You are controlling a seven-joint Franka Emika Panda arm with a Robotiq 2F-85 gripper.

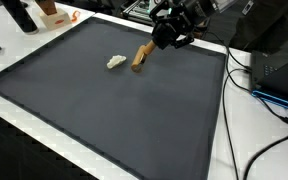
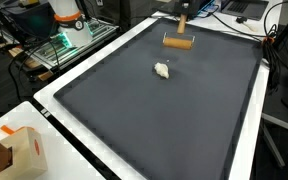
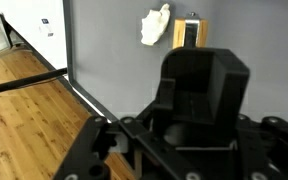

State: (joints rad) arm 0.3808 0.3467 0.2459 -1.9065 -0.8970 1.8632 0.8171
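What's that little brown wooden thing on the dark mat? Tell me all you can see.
The wooden roller is a short tan bar, seemingly bare wood, with a dark patch in its middle in the wrist view. It is held handle-up over the dark mat near one edge, apart from a white lump. The gripper hangs above it, holding it by its handle.
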